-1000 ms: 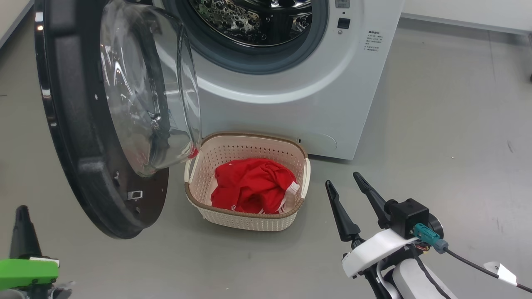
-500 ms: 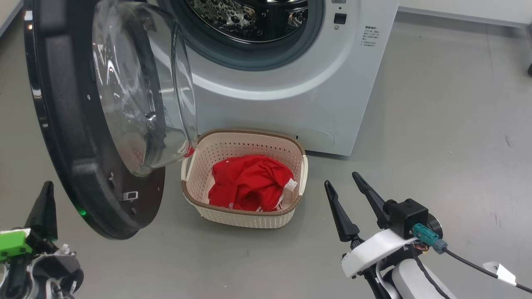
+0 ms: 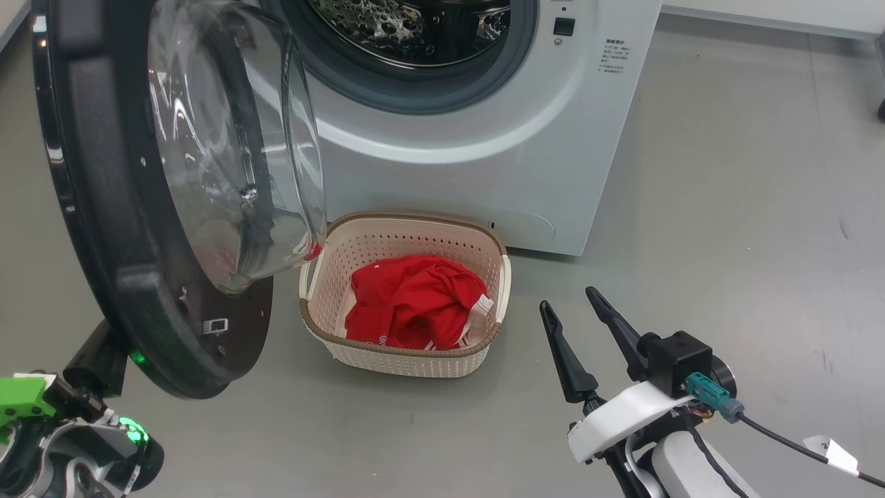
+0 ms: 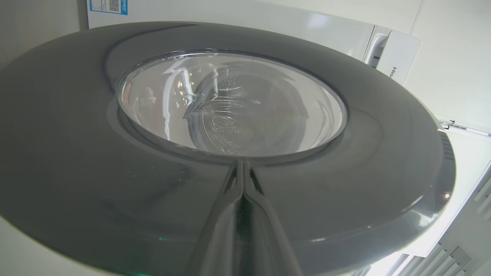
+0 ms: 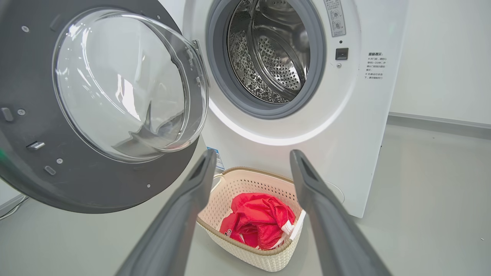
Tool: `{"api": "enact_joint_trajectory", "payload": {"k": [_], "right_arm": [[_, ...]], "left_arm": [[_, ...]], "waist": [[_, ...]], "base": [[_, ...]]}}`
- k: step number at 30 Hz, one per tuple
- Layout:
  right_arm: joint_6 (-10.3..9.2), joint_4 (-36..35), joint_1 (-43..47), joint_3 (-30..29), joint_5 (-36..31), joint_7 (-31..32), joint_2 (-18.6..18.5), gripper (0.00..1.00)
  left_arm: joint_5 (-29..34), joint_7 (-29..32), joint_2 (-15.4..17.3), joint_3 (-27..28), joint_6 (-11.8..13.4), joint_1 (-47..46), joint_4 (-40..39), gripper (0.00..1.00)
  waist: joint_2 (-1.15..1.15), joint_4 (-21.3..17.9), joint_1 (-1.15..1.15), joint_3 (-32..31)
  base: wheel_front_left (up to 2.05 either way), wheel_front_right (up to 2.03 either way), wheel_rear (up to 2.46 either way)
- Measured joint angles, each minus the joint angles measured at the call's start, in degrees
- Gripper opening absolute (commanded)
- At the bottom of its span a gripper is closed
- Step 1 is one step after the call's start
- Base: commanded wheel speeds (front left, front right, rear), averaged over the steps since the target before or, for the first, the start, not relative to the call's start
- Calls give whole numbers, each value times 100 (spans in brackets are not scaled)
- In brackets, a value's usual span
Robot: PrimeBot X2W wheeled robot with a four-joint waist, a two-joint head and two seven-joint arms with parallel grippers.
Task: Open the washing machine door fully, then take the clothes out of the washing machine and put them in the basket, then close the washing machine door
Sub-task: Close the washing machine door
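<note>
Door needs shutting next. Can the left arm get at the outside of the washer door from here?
Probably yes. The left pincer, shut, points straight at the glossy outer side of the door from close by, with nothing visible between them.

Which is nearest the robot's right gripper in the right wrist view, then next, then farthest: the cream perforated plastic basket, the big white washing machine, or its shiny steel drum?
1. Cream perforated plastic basket, on the floor just past the right gripper.
2. Big white washing machine, behind the basket.
3. Shiny steel drum, deep inside the machine.
</note>
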Motion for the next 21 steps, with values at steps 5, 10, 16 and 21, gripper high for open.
{"api": "enact_joint_trajectory", "payload": {"k": [5,10,16,21], "right_arm": [[0,1,-2,13,0,0,0,100],[0,5,-4,48,-1,0,0,100],[0,44,-23,174,-1,0,2,100],[0,47,-32,202,-1,0,1,100]], "left_arm": [[-143,265,31,-107,47,8,-137,0],[-283,461,47,-174,56,28,-215,0],[-383,516,63,-136,57,138,-344,0],[-565,564,66,-172,107,205,-447,0]], "waist": [[0,-13,0,11],[0,-48,0,17],[0,-171,0,13],[0,-323,0,20]], "base": [[0,0,0],[0,0,0],[0,0,0],[0,0,0]]}}
